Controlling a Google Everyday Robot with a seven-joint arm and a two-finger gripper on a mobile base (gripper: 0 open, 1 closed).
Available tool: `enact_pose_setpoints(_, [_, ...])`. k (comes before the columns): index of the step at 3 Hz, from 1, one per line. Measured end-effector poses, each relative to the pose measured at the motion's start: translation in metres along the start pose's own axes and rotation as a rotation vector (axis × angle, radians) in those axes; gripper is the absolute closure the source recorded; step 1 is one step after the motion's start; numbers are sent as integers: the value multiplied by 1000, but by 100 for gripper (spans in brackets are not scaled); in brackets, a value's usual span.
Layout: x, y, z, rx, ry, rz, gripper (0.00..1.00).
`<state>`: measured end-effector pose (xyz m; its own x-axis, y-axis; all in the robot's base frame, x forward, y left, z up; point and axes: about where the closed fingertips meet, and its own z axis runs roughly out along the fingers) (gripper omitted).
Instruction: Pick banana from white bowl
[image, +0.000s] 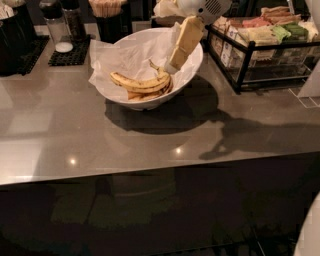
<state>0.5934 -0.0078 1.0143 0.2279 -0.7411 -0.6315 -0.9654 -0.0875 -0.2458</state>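
A long curved yellow banana (137, 82) with dark speckles lies on top of a small pile of bananas in the white bowl (196, 64), which is lined with crinkled white paper. The bowl stands on the grey counter at the back middle. My gripper (171, 66) reaches down from the upper right above the bowl, its tan fingers (184, 42) clear of the banana. Plainer bananas lie partly hidden under the top one.
A black wire rack (260, 45) of packets stands right of the bowl. Dark jars (65, 22) on a black mat and a cup of sticks (107, 17) stand behind the bowl at left. The counter's front edge (150, 172) runs across the middle.
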Motion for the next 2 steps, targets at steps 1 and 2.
enact_pose_setpoints(1, [0,-4,3,4,-8,-5,0])
enact_pose_setpoints(2, [16,-22,20,3,-31,9,0])
